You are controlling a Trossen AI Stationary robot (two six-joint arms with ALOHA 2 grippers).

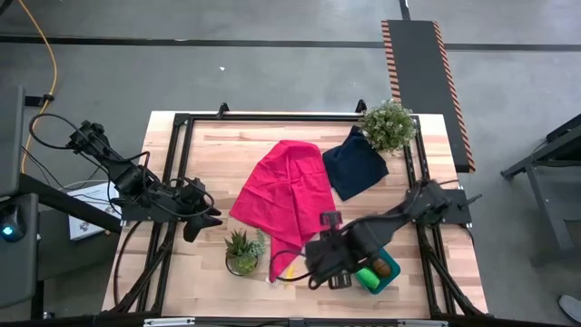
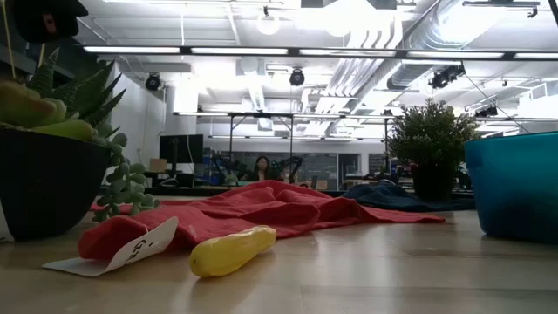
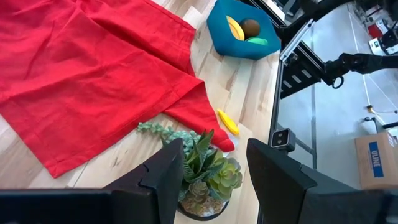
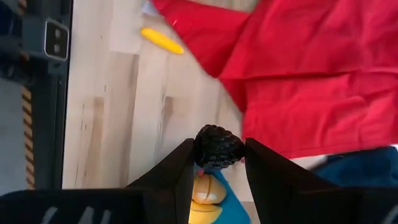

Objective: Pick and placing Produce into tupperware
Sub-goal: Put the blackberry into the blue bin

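Observation:
My right gripper [image 4: 217, 149] hangs over the near half of the table, a little right of centre, shut on a dark knobbly piece of produce [image 4: 217, 145]. To the right of it stands the teal tupperware [image 1: 385, 285], which holds a yellow banana [image 3: 234, 28], a brown piece [image 3: 250, 26] and a green piece [image 3: 256, 41]. Another yellow banana [image 2: 231, 250] lies flat on the wood beside the red cloth's near corner [image 1: 277, 265]. My left gripper [image 1: 209, 221] waits open at the table's left side, above a potted succulent [image 3: 202, 171]. My right gripper pinches the dark knobbly piece by two opposite sides [image 4: 200, 149] between its two fingers. The fingers come from above, pointing steeply down. The piece is lifted clear, above the tupperware's rim [image 4: 233, 198].
A red cloth [image 1: 286, 191] is spread over the table's middle, with a navy cloth [image 1: 354, 162] and a leafy potted plant [image 1: 388, 125] at the far right. The succulent pot [image 1: 242, 252] stands near the front edge. A white tag [image 2: 131, 251] lies by the banana.

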